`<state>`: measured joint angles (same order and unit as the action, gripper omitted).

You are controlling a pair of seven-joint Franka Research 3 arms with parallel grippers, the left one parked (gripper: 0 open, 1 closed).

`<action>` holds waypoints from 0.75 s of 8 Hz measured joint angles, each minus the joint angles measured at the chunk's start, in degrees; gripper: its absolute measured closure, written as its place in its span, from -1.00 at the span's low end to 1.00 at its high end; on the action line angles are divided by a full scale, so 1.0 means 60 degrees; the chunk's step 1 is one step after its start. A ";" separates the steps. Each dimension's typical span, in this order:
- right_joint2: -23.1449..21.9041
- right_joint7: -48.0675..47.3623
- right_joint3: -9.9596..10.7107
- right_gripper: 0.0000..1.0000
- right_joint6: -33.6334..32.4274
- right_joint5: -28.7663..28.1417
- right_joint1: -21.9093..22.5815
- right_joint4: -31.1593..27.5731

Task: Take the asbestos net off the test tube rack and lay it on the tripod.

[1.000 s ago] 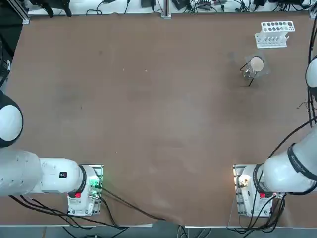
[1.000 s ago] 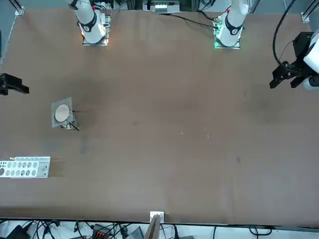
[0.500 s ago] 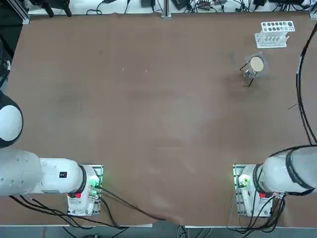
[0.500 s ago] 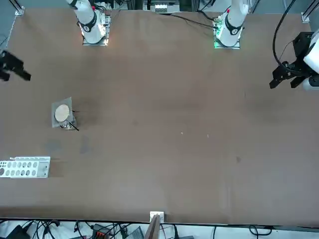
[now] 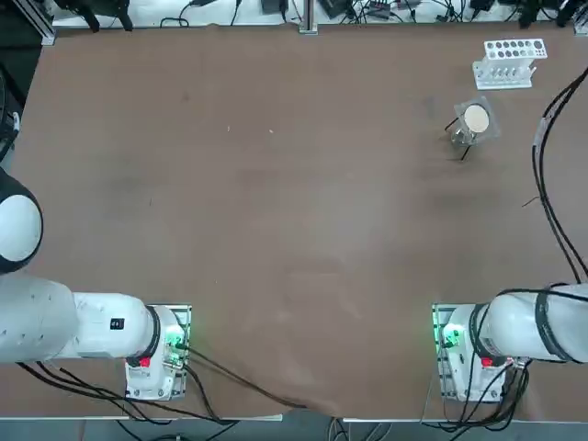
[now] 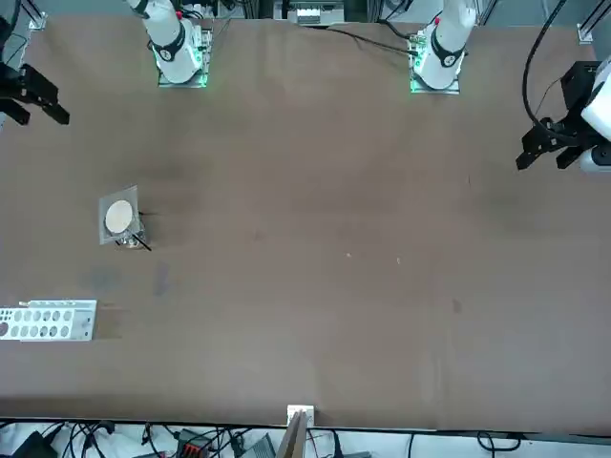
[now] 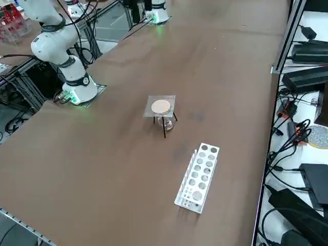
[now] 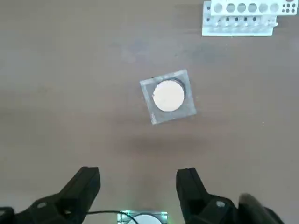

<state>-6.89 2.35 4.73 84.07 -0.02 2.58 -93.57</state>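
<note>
Asbestos net is lying on the tripod, whose ring it is hiding; glass beneath is showing unclearly. Test tube rack is standing near the bench's far right corner. Right gripper is hanging apart above, fingers spreading wide, holding nothing

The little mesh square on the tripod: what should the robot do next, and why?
Probably just draw the right gripper away: its fingers stand open and empty, and the asbestos net already lies on the tripod, off the test tube rack.
</note>
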 joint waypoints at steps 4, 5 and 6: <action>-0.0409 0.0001 0.0201 -0.99 0.0244 0.0000 0.0217 -0.0404; -0.0349 0.0001 0.0199 -0.99 0.0290 0.0000 0.0360 -0.0378; -0.0268 0.0001 0.0197 -0.99 0.0317 0.0000 0.0444 -0.0360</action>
<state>-8.50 2.36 5.91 85.98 -0.02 5.24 -95.73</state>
